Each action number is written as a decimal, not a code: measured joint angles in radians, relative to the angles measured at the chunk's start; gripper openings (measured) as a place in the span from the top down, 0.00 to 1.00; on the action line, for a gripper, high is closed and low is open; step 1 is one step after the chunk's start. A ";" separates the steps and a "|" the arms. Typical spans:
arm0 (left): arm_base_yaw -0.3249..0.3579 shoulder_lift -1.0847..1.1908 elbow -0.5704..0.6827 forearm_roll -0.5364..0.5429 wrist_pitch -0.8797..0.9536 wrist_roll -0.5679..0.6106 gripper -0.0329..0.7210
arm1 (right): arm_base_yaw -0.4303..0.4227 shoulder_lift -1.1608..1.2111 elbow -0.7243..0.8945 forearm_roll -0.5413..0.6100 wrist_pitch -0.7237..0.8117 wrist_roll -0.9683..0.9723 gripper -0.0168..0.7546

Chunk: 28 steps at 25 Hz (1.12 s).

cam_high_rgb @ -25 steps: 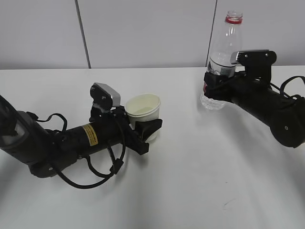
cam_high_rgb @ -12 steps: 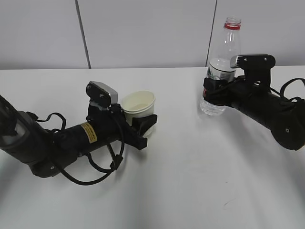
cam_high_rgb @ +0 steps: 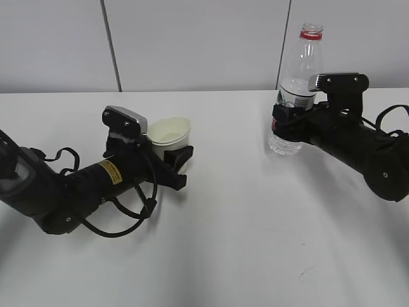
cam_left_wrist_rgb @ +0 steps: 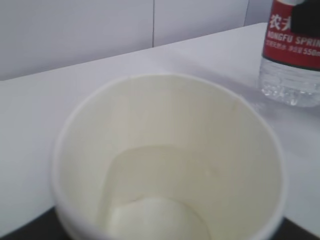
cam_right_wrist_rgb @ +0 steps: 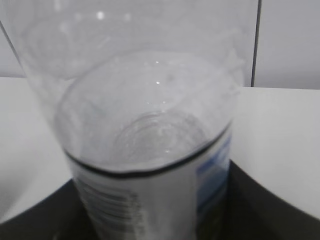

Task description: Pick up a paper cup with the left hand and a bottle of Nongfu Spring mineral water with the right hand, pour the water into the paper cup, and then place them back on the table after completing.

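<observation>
While each set of fingers is closed on its own item, the entries run thus. Left hand (cam_high_rgb: 174, 165): fingers clamped round the lower wall of the paper cup (cam_high_rgb: 169, 133), cup upright, mouth up, a little water (cam_left_wrist_rgb: 155, 220) in its bottom, base at or just above the bench (cam_high_rgb: 243, 243); contact cannot be told. Right hand (cam_high_rgb: 289, 125): fingers shut round the label band of the bottle (cam_high_rgb: 297, 89), long axis upright, uncapped, base apparently on the bench. Bottle stands well apart to the cup's right. Judgement: pouring looks finished; carrying the cup on, setting it down, release and withdrawal remain, left hand nearer the cup.
</observation>
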 joint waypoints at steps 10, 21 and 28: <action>0.132 0.000 0.000 -0.030 0.010 0.002 0.44 | 0.000 0.000 0.000 -0.026 0.000 0.021 0.44; 0.223 0.018 0.000 -0.038 0.031 0.031 0.44 | 0.000 0.000 0.000 -0.029 0.002 0.023 0.44; 0.223 0.057 -0.007 -0.097 -0.033 0.078 0.44 | 0.000 0.000 0.000 -0.045 0.002 0.025 0.44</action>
